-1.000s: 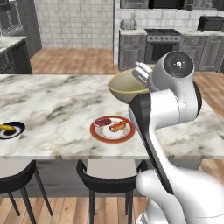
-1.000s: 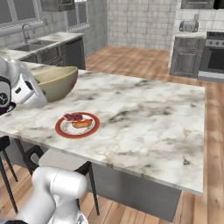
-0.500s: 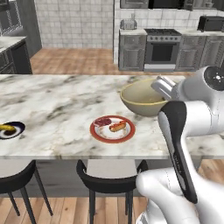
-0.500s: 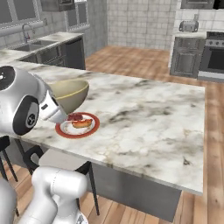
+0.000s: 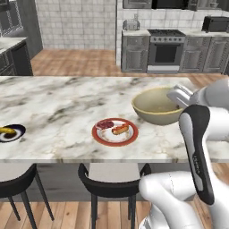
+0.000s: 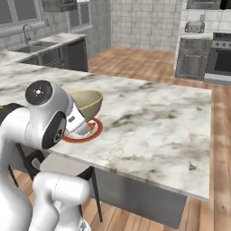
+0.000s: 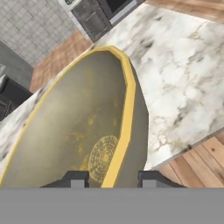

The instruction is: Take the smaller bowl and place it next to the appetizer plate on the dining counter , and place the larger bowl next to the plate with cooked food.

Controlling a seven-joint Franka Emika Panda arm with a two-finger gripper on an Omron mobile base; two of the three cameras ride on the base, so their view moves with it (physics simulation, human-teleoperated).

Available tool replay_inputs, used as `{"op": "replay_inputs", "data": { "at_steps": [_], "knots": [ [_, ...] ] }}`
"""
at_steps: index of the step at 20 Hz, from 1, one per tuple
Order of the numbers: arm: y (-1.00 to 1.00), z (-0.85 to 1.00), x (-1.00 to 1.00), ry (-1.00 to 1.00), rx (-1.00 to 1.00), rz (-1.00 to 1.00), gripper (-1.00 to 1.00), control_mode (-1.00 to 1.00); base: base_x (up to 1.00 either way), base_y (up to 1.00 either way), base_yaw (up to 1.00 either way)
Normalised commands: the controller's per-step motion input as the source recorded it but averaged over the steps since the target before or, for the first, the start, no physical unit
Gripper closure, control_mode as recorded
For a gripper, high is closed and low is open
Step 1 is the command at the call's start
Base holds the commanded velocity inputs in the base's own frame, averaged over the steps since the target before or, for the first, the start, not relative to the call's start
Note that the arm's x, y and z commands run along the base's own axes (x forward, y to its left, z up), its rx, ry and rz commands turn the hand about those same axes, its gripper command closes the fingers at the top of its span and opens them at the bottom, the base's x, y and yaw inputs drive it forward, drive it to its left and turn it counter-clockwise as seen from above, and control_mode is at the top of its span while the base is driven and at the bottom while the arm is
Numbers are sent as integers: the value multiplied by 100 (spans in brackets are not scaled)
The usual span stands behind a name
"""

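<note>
Gripper (image 7: 107, 178) pinches the yellowish rim of the wide tan bowl (image 5: 157, 105), carrying it beside the red-rimmed white plate (image 5: 115, 132).

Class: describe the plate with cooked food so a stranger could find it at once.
Find the dining counter, the long white marble slab with black stools along its near edge. On it, beside the larger bowl, lies the plate with cooked food. Its broad red-orange rim sets it apart from the small dark appetizer plate.
</note>
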Motion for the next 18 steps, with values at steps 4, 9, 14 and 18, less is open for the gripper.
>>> {"op": "replay_inputs", "data": {
  "at_steps": [4,9,14,18],
  "knots": [
    [-47,-35,27,-2,1,0,100,-100,0,0,0],
    [-36,-30,37,0,1,0,100,-100,0,0,0],
    [-20,-26,39,0,0,0,100,-100,0,0,0],
    [-16,-32,38,0,6,0,100,-100,0,0,0]
  ]
}}
